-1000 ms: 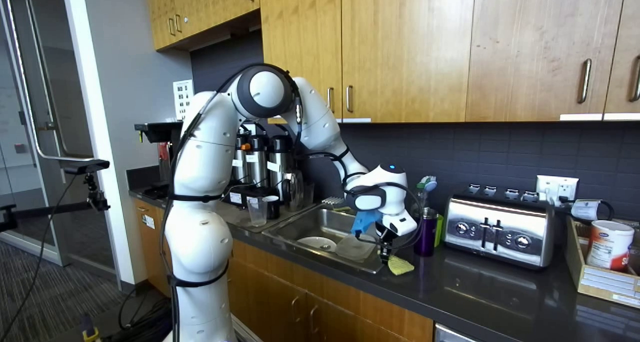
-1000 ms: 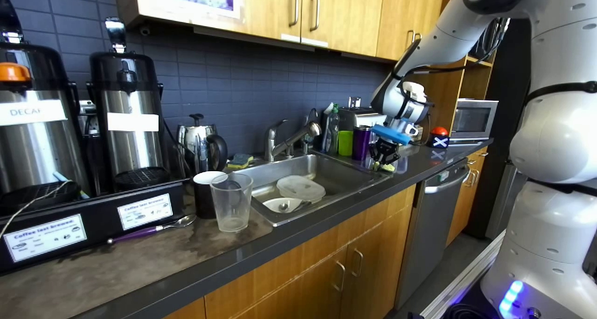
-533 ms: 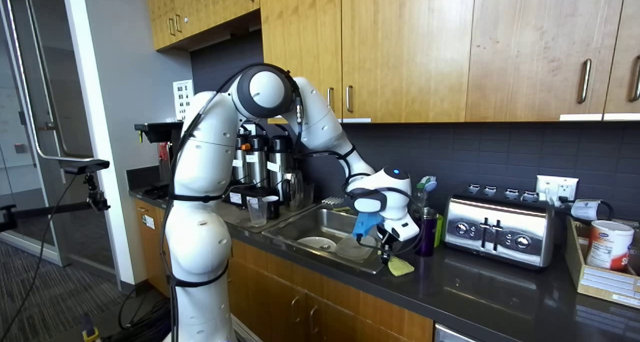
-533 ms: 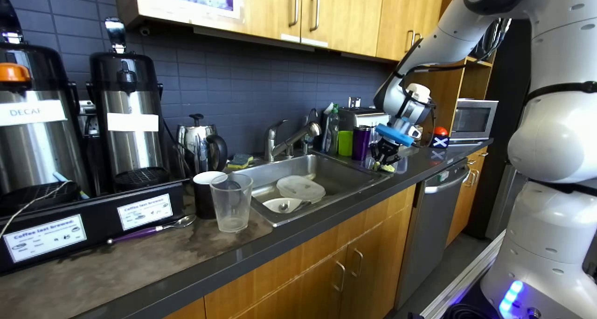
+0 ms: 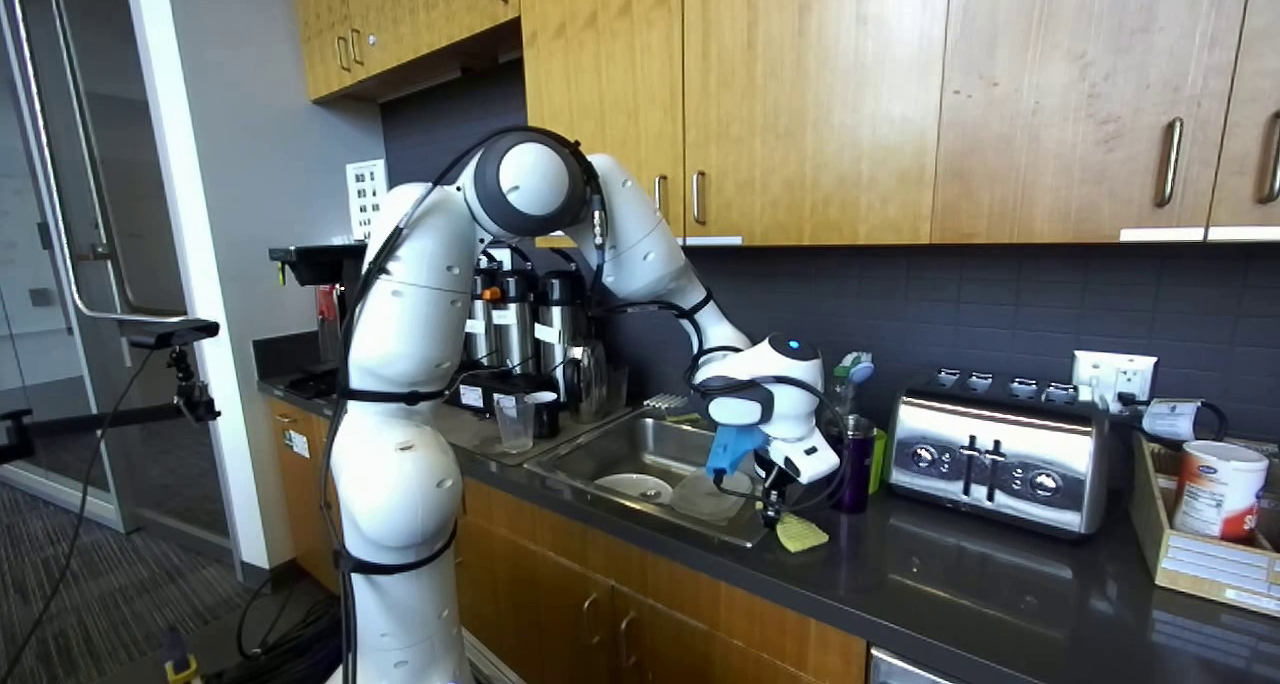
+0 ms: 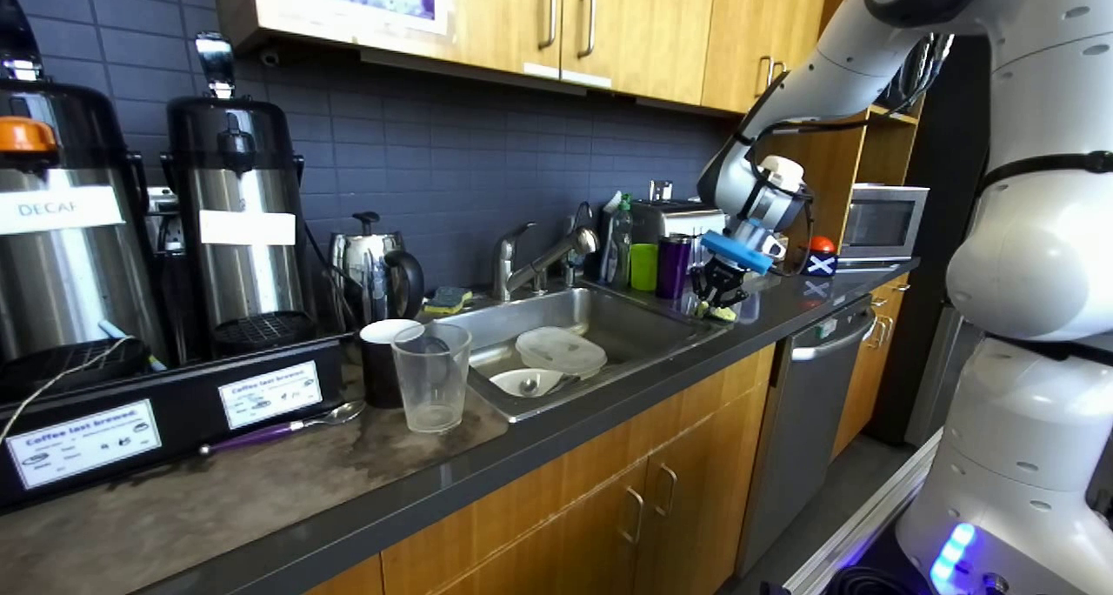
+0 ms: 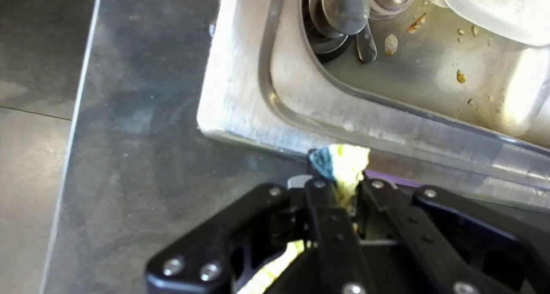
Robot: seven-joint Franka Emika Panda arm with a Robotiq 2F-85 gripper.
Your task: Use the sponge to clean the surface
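Jaws pinch the yellow sponge [image 5: 803, 534] between them, down at the dark bench [image 5: 930, 584], just beside the sink [image 7: 236, 100]. A purple cup [image 6: 674, 270] stands near.

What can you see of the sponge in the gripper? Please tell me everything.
The sponge is yellow-green, apparently soft foam, with a textured face and, in the wrist view, a dark blue patch at one end. The gripper pinches it, with parts sticking out on two sides. It is beside the sink, down by the countertop; whether it touches either is unclear.
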